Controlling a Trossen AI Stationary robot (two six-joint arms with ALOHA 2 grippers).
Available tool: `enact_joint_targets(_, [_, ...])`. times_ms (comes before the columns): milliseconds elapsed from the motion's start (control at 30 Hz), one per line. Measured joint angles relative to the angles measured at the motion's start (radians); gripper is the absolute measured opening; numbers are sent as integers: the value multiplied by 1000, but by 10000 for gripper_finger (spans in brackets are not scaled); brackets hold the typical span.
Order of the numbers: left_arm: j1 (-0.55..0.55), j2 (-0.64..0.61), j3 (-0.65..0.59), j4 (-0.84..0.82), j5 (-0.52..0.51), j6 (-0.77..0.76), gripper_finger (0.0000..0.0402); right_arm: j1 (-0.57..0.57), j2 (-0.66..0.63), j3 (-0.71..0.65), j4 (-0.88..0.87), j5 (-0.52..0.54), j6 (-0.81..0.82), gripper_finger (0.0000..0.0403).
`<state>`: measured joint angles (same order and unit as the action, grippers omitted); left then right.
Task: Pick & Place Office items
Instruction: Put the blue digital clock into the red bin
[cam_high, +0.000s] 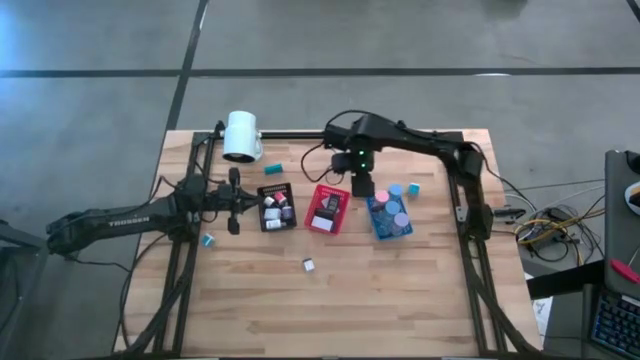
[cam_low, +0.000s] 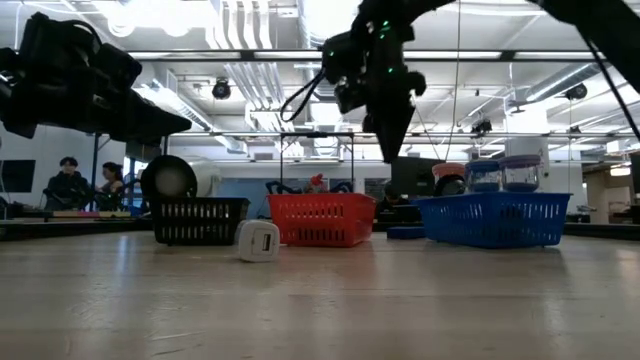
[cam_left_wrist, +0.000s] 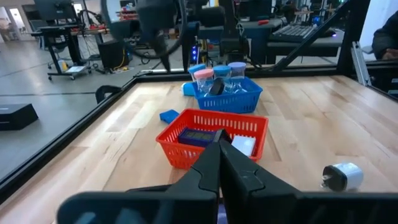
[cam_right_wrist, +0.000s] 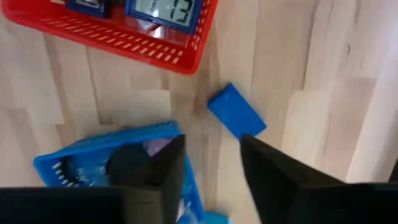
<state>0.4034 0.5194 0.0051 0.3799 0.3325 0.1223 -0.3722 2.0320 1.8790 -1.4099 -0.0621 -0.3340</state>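
Eraser-like blue block next to be gripped, by the look of it

A few small blocks and a charger lie scattered across the wooden table (cam_high: 400, 290), with small bottles in the black tray (cam_high: 276, 207), electronic devices in the red tray (cam_high: 328, 209) and lidded jars in the blue tray (cam_high: 389, 217). The right gripper (cam_right_wrist: 211, 165) hangs between the red and blue trays with its jaws parted and nothing between them. Just ahead of its fingers, on bare wood beside the blue tray, lies a flat blue block (cam_right_wrist: 236, 113).

That block looks small, light and rigid, with flat sides that should sit squarely between the pads. It lies at a slant to the jaws, so I would turn the wrist to close across its narrow width, near the middle. Being light, it may skid if one finger touches first.

A white charger plug (cam_high: 309, 264) lies alone toward the table's near side; its rounded shell looks smooth and may slip unless gripped on flat faces.

The left gripper (cam_left_wrist: 219, 163) waits clenched and empty over the table beside the black tray.
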Motion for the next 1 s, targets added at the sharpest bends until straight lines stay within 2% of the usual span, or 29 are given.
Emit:
enact_joint_targets(200, [0, 0, 0, -3, 0, 2, 10, 0, 114, 42, 6, 2, -80, 240])
enact_joint_targets(400, [0, 0, 0, -8, 0, 9, 13, -2, 185, 11, 16, 20, -120, 295])
enact_joint_targets(567, [0, 1, 0, -10, 0, 11, 13, -10, 220, -21, 45, 76, -113, 305])
enact_joint_targets(1000, [0, 1, 0, -10, -1, 15, 14, -37, 221, -125, 133, 88, -30, 298])
